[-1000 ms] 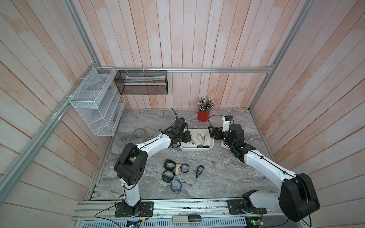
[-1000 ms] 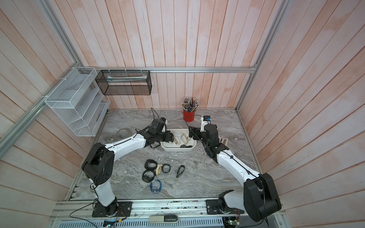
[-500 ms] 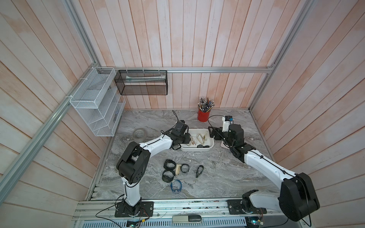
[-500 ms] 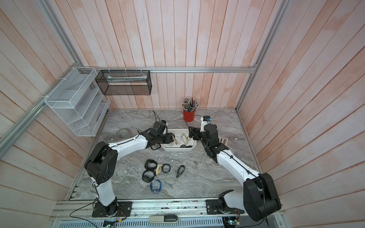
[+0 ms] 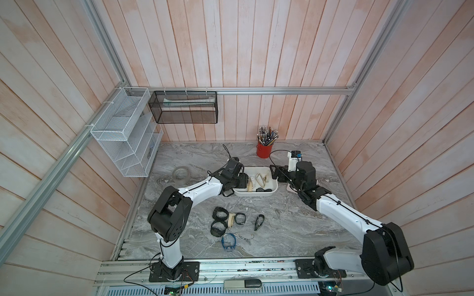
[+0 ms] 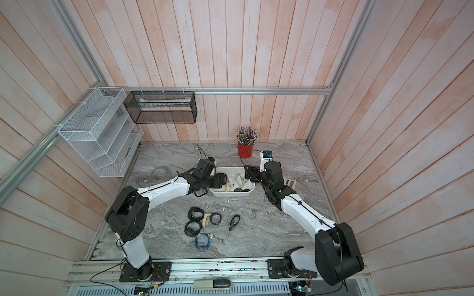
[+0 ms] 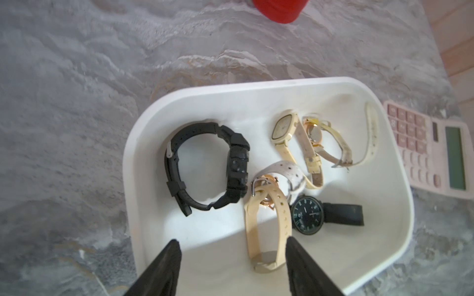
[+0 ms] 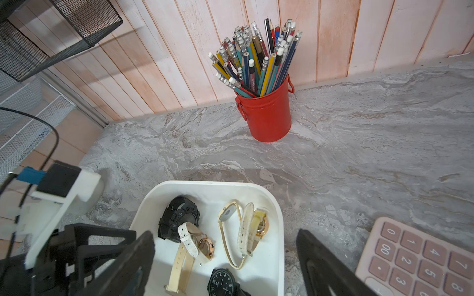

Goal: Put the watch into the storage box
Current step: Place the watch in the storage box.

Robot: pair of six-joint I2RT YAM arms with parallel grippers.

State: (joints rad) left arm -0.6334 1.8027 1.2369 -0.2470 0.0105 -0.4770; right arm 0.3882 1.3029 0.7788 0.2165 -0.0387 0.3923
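Note:
The storage box is a shallow white tub at mid-table. A chunky black watch lies free on its side in the tub's left end, among several pale-strapped watches and a black-dial watch. My left gripper hangs open over that end, nothing between its fingers. A beige strap loop stands just inside one finger. My right gripper stands open and empty at the tub's right end.
Several loose watches and a blue one lie on the marble in front of the tub. A red pencil cup stands behind it, a pink calculator to its right, a tape roll to the left.
My left gripper has gone from shut to open over the tub's left end, and the black watch now lies free inside. The right arm has not moved.

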